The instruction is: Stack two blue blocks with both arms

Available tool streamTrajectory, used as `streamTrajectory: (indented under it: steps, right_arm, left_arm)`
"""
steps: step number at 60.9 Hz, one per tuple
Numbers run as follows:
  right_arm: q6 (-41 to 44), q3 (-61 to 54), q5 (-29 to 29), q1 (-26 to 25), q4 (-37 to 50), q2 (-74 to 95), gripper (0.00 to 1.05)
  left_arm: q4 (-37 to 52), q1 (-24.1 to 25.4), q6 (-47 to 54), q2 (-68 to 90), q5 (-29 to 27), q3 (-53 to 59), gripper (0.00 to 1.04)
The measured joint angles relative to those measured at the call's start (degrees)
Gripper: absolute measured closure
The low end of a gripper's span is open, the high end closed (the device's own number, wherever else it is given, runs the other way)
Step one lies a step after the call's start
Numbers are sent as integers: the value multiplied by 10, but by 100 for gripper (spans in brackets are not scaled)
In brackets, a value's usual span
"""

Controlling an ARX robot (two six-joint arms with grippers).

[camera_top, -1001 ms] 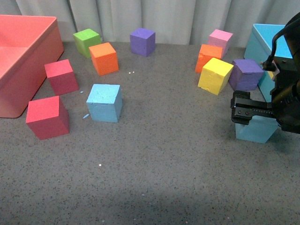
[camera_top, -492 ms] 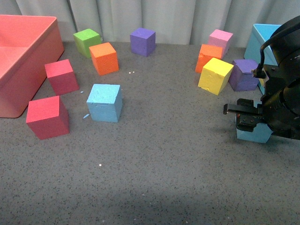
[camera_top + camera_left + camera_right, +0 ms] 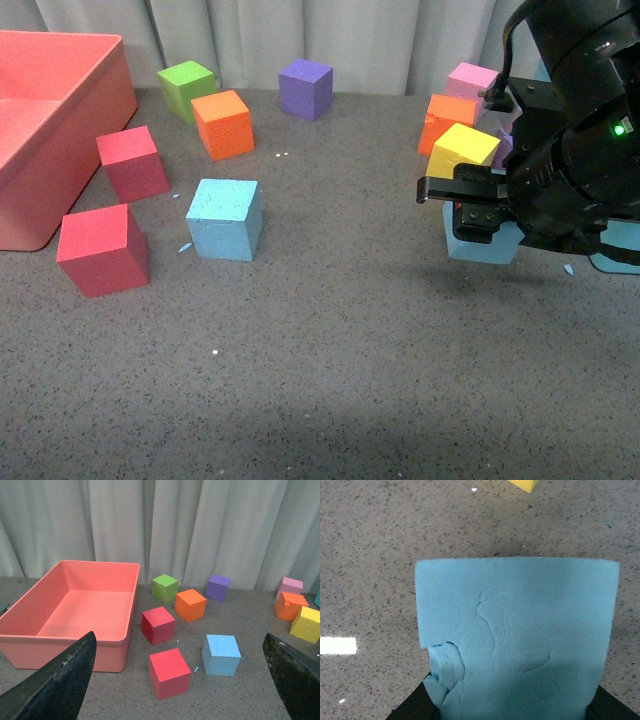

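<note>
One blue block (image 3: 222, 218) rests on the grey table left of centre; it also shows in the left wrist view as the blue block (image 3: 221, 654). The other blue block (image 3: 480, 245) hangs just above the table on the right, with my right gripper (image 3: 478, 212) shut on it. It fills the right wrist view as a dented blue block (image 3: 517, 635) between the black fingers (image 3: 410, 709) of the right gripper (image 3: 507, 710). My left gripper (image 3: 177, 645) is open, well back from the cubes and holding nothing. It does not show in the front view.
A salmon bin (image 3: 112, 95) stands at the far left. Two red cubes (image 3: 101, 248) (image 3: 131, 162) lie beside it. Green (image 3: 185, 88), orange (image 3: 222, 124) and purple (image 3: 304, 88) cubes sit at the back. Yellow (image 3: 462, 148), orange (image 3: 445, 115) and pink (image 3: 470, 80) cubes cluster behind the right arm.
My right gripper has risen and moved left towards the table's middle with the blue block in it. The purple cube and turquoise bin are now mostly hidden behind the arm.
</note>
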State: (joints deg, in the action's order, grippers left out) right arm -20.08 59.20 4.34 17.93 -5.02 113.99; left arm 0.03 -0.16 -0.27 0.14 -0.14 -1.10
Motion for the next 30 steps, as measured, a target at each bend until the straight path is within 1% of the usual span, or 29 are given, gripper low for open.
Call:
streamTrajectory:
  steps: [7, 18, 30]
  right_arm:
    - [-7, 12, -19, 21, -5, 11, 64]
    - [-6, 39, -30, 56, -21, 45, 64]
    - [4, 65, -39, 80, -27, 68, 64]
  left_arm:
    - [0, 0, 0, 0, 0, 0, 7]
    - [0, 0, 0, 0, 0, 0, 7]
    - [0, 0, 0, 0, 0, 0, 7]
